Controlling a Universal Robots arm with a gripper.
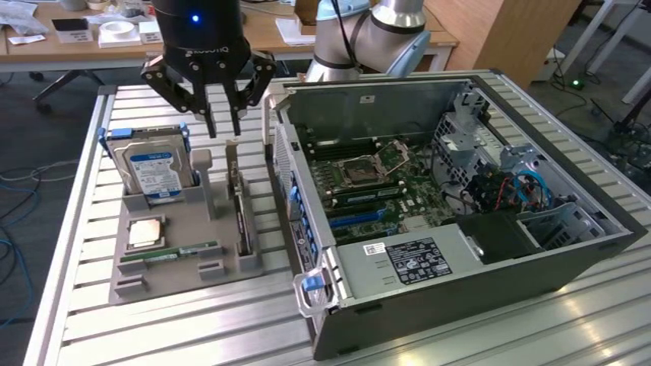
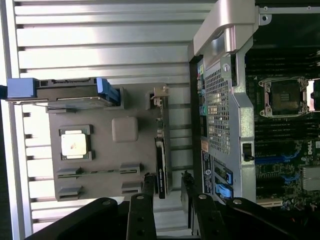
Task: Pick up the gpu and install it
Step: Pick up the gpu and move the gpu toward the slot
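**A:** Where is the end effector (image 1: 225,131)?

**B:** It hangs over the grey holder (image 1: 178,274) on the bench (image 1: 203,328), fingers pointing down. The holder sits to the exterior view's left of the open computer case (image 1: 447,229).

**A:** Is it spread or pinching something?

**B:** Spread. The two fingers (image 2: 148,186) stand apart with a clear gap between them and grip nothing.

**A:** And the gpu (image 1: 242,217)?

**B:** It stands on its edge in a slot along the side of the holder nearest the case. In the wrist view it shows as a thin dark strip, and its near end lies in the gap between the fingers, closer to one finger than the other. In the exterior view the fingertips hang well above its top edge. They do not touch it.

**A:** What else is in the holder?

**B:** A hard drive (image 1: 151,169) with a blue-and-white label stands upright at the far end. A square processor chip (image 1: 145,231) lies flat nearer the middle, with a narrow green RAM stick (image 1: 168,254) just beside it.

**A:** And the case?

**B:** Its side is off and the motherboard (image 1: 376,191) is exposed.
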